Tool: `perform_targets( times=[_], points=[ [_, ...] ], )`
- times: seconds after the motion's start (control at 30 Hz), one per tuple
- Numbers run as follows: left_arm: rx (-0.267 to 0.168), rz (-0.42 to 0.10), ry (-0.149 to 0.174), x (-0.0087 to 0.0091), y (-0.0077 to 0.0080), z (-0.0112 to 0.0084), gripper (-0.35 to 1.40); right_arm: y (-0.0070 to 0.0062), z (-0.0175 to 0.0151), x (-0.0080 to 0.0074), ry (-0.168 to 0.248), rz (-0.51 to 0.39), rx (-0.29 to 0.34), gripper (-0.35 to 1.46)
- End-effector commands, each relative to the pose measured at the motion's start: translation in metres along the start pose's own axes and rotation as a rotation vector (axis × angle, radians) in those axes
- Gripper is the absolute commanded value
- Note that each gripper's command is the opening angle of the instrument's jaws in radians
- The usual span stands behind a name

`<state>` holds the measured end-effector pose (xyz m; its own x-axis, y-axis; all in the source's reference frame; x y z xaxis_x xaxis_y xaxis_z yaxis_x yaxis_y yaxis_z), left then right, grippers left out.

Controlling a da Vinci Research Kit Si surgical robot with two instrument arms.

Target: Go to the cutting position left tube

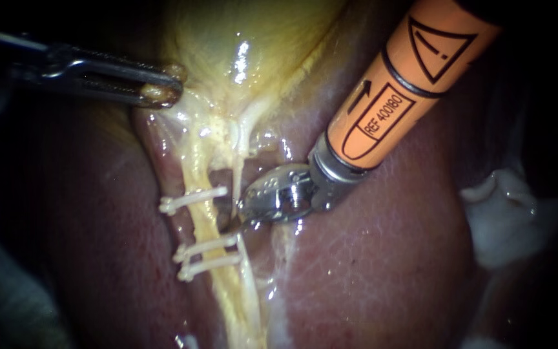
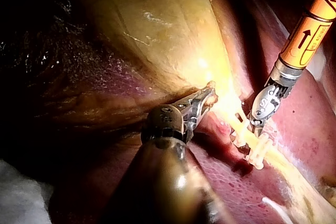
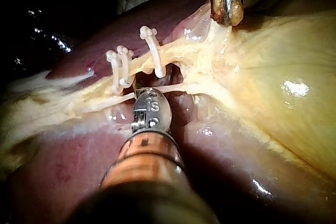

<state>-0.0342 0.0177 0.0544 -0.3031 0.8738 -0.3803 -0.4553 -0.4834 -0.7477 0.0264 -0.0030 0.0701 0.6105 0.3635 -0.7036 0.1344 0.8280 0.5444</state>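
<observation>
The left tube (image 1: 203, 223) is a yellow strand running down from the gallbladder (image 1: 247, 52). It carries three white clips: one clip (image 1: 192, 199) higher up and two clips (image 1: 206, 255) close together below. A thinner pale tube (image 1: 248, 265) runs just to its right. My right instrument (image 1: 235, 218), on an orange shaft, has its tip against the tubes in the gap between the upper clip and the lower pair. Its tip (image 3: 143, 92) lies tucked under the thin tube. My left instrument (image 1: 163, 90) is shut on the gallbladder's edge (image 3: 227, 4) and holds it taut.
Dark red liver (image 1: 369, 258) lies on both sides of the tubes. A white lump of gauze (image 1: 505, 220) sits at the right. In the left wrist view the right instrument (image 2: 255, 124) stands ahead of the left instrument's jaws, by the clips (image 2: 251, 148).
</observation>
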Motion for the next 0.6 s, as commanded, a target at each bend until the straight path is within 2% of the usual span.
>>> perform_targets(
  times=[0.03, 0.23, 0.6],
  points=[
    [0.000, 0.000, 0.000, 0.0000, 0.0000, 0.0000, -0.35, 0.0000, -0.0001, -0.0001, 0.000, 0.000, -0.001, 1.09],
    [0.000, 0.000, 0.000, 0.0000, 0.0000, 0.0000, -0.35, -0.0003, -0.0013, -0.0010, -0.001, -0.011, 0.006, 1.11],
    [0.000, 0.000, 0.000, 0.0000, 0.0000, -0.0001, -0.35, -0.0005, -0.0057, -0.0032, 0.001, -0.004, -0.013, 1.13]
  ],
)
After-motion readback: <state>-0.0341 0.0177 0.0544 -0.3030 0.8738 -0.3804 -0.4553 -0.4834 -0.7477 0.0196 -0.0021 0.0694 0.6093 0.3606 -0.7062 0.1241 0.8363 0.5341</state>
